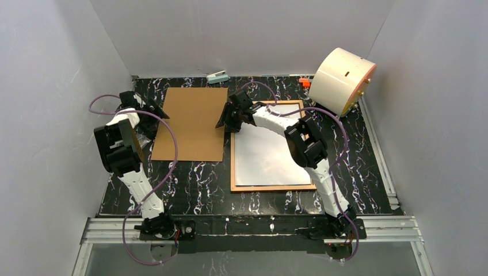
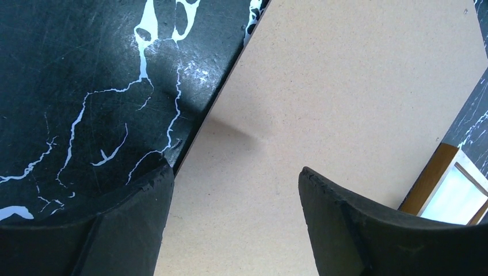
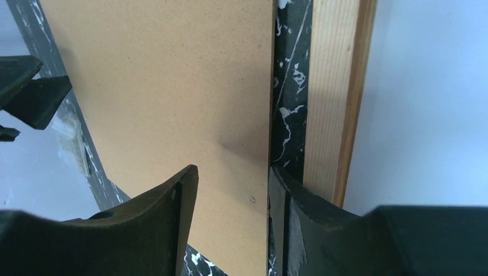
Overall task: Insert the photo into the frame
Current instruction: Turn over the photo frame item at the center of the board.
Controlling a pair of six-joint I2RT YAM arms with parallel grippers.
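Frame [image 3: 329, 86] just beside right end effector [image 3: 233, 179]

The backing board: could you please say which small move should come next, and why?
Probably close both grippers on the backing board: the left gripper and right gripper each straddle one edge, jaws open, and the frame already holds a white sheet.

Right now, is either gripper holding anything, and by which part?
Nothing visibly held: the left gripper and right gripper stand open astride opposite edges of the brown backing board; no pinch.
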